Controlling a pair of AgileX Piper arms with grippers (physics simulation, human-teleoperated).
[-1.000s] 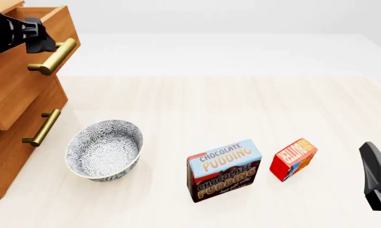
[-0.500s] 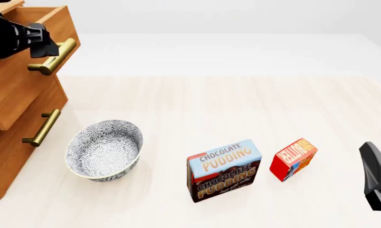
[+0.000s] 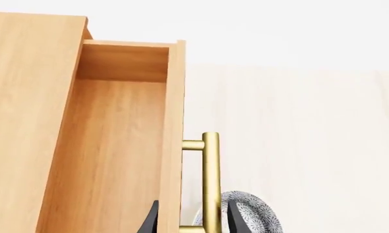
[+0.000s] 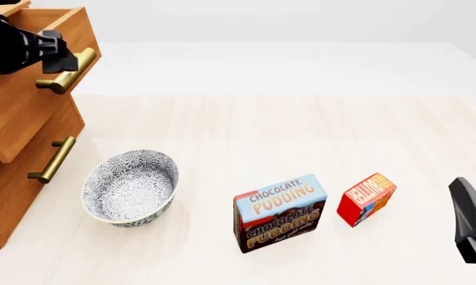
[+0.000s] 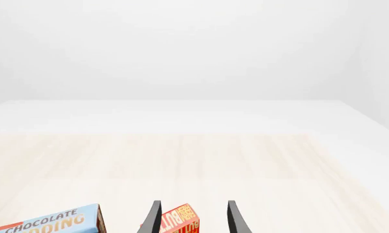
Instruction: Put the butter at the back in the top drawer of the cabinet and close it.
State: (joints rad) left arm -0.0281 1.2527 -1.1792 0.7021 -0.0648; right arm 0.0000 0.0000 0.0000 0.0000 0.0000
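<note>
At the upper left of the front view the left gripper point(image 4: 64, 56) sits at the brass bar handle point(image 4: 66, 72) of the top drawer point(image 4: 32, 104), and its wrist view shows why: one finger lies on the drawer-front side of the bar and the other on the outer side, so the fingers straddle the handle, though whether they press on it I cannot tell. The drawer stands pulled out of the cabinet point(image 4: 8, 196), its bare wooden interior point(image 3: 110, 145) open from above, which suits dropping something in. The butter point(image 4: 366, 198) lies on the table at the lower right, just beside the Chocolate Pudding box point(image 4: 280, 212) and well apart from the drawer. The right gripper point(image 5: 191, 216), fingers apart and holding nothing, hangs low at the right edge with the butter framed between them, probably lined up for a pick. A patterned bowl point(image 4: 130, 187) rests to the right of the lower drawer.
</note>
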